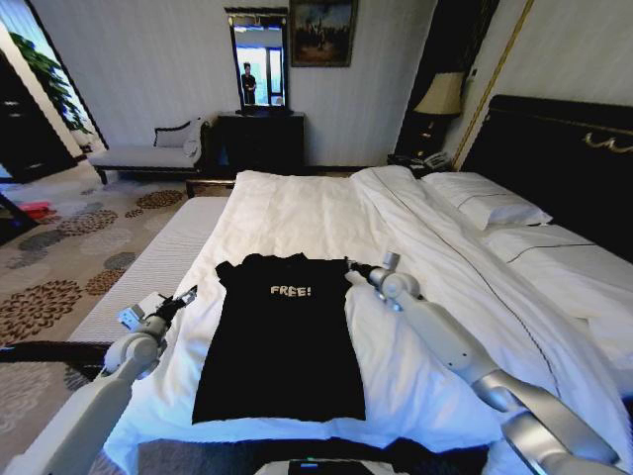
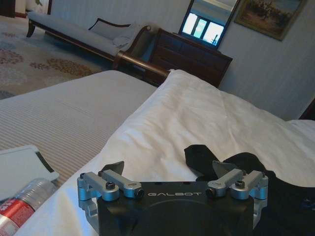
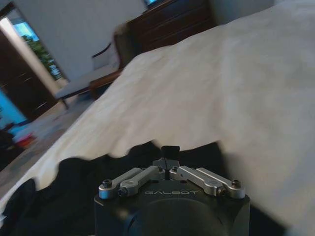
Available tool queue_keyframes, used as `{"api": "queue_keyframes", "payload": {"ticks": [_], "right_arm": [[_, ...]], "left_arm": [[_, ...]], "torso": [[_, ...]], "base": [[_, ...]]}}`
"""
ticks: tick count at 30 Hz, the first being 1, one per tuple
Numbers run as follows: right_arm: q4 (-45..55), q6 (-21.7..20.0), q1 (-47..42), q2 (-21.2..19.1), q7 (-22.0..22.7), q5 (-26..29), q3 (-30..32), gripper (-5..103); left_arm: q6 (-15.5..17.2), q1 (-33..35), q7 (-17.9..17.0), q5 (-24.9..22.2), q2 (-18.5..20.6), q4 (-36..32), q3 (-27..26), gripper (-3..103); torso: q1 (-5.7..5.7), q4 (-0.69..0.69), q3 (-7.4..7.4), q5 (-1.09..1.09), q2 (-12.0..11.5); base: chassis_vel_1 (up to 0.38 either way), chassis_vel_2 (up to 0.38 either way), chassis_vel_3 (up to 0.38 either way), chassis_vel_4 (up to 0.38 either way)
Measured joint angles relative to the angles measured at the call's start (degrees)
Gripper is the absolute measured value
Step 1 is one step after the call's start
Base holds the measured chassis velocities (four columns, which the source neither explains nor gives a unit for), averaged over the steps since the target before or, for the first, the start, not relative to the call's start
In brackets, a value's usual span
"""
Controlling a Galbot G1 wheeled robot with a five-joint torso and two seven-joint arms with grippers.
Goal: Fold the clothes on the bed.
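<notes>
Black "FREE!" top [image 1: 280,341] lies flat, unfolded, on the white bed [image 1: 326,213].

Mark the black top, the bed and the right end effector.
black top [image 1: 282,346], head view, middle of the fabric below the lettering.
bed [image 1: 307,213], head view, bare white duvet.
right end effector [image 1: 350,267], head view, at its fingertips by the top's shoulder.

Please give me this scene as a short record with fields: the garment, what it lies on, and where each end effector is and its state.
garment: small black short-sleeved fabric top with white "FREE!" lettering, spread flat, unfolded
surface: large bed with white duvet and dark wooden headboard
left end effector: open, beside the top's left shoulder, apart from the fabric
right end effector: shut, at the top's right shoulder edge; whether it grips fabric cannot be told
nearby: plastic bottle with red label beside the duvet
</notes>
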Motion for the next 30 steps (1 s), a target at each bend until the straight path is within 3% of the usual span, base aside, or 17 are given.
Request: {"api": "queue_keyframes", "payload": {"ticks": [5, 13, 17, 20, 22, 26, 28, 30], "right_arm": [[-2.0, 0.4, 0.7, 4.8, -0.4, -2.5, -2.4, 0], [-3.2, 0.6, -0.1, 6.6, -1.5, -5.7, -3.8, -2], [-2.7, 0.6, -0.6, 5.8, -2.3, -7.3, -4.1, 9], [-2.7, 1.2, -0.6, 4.9, -2.7, -8.4, -4.1, 25], [-2.6, 1.3, -0.7, 4.4, -2.8, -8.7, -4.0, 25], [-1.0, 1.4, -1.4, 2.2, -2.5, -8.6, -2.7, 46], [-0.7, 1.4, -1.6, 1.6, -2.4, -8.5, -2.3, 46], [0.4, 1.4, -2.4, -0.8, -2.2, -7.9, -0.7, 57]], "left_arm": [[0.0, 0.7, 0.0, -0.6, 0.7, -0.8, -0.9, 100], [0.1, 0.7, 0.0, -0.9, 1.1, -0.4, -1.2, 100], [0.1, 0.4, 0.0, -0.9, 0.9, -0.3, -0.8, 100], [0.1, 0.3, 0.0, -0.3, 0.8, -0.4, -0.4, 100], [0.1, 0.3, 0.0, 0.0, 0.7, -0.4, -0.3, 100], [0.1, -0.1, 0.0, 0.6, 0.7, -0.3, 0.5, 100], [0.1, -0.5, -0.1, 0.7, 0.7, 0.0, 0.9, 100], [0.1, -2.3, 0.0, 0.8, 0.5, 1.2, 2.2, 100]], "torso": [[0.01, -0.01, 0.00, 0.01, 0.0], [0.00, -0.04, 0.00, 0.01, 0.0], [0.01, -0.05, 0.00, 0.01, 0.0], [0.00, -0.03, 0.00, 0.02, 0.0], [0.00, -0.04, 0.00, 0.01, 0.0], [0.01, -0.01, 0.00, 0.03, 0.0], [0.01, 0.00, 0.00, 0.02, 0.0], [0.00, -0.03, 0.00, 0.03, 0.0]], "base": [[0.000, 0.000, 0.000, 0.000], [0.000, 0.000, 0.000, 0.000], [0.000, 0.000, 0.000, 0.000], [0.000, 0.000, 0.000, 0.000], [0.000, 0.000, 0.000, 0.000], [0.000, 0.000, 0.000, 0.000], [0.000, 0.000, 0.000, 0.000], [0.000, 0.000, 0.000, 0.000]]}}
